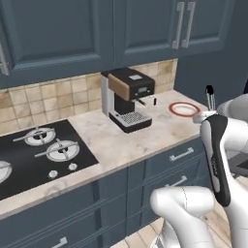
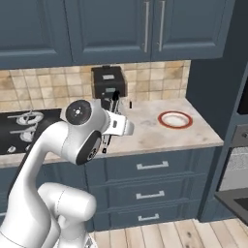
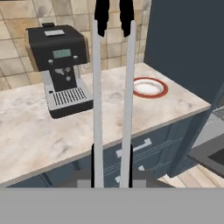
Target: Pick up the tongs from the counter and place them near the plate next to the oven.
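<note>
The claw grips the tongs, held upright in the air over the surface edge, well apart from the plate. Risk: the long tongs could swing into the coffee machine or drop onto the plate instead of beside it. Count: one pair of tongs, one plate, one coffee machine, one oven.

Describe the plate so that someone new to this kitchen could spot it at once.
Start at the marbled counter and follow it right, past the black coffee machine, to the end by the tall dark panel. There lies the plate, flat on the stone: small, round, white, and ringed in red-orange, unlike the steel burners on the black hob.
</note>
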Controlling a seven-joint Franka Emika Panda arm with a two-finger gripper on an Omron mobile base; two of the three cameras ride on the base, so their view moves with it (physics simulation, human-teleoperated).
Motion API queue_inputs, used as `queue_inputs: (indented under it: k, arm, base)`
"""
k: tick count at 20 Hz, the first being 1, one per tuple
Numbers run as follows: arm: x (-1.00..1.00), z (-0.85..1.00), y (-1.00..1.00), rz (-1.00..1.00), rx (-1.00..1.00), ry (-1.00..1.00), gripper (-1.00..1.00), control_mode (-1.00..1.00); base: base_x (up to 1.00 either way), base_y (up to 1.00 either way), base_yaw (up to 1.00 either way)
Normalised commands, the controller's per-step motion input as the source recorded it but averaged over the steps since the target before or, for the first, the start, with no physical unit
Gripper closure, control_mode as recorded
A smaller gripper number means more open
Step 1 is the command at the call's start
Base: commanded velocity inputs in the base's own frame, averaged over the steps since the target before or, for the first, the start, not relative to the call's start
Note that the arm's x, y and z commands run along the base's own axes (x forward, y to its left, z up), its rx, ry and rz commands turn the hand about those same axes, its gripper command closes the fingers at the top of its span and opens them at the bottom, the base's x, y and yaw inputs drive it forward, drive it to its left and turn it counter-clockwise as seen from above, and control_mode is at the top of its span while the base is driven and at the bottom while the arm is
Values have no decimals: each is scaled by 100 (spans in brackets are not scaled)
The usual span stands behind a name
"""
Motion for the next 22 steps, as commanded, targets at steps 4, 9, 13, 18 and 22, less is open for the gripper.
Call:
queue_inputs:
  k: [4, 9, 13, 18, 22]
  arm:
    - [0, 0, 0, 0, 0, 0, 100, 100]
    - [0, 0, 0, 0, 0, 0, 100, 100]
    - [0, 0, 0, 0, 0, 0, 100, 100]
    - [0, 0, 0, 0, 0, 0, 100, 100]
    - [0, 0, 0, 0, 0, 0, 100, 100]
  base:
    - [40, -48, 28]
    - [49, -45, 27]
    - [48, -53, 27]
    - [52, -52, 27]
    - [53, -44, 27]
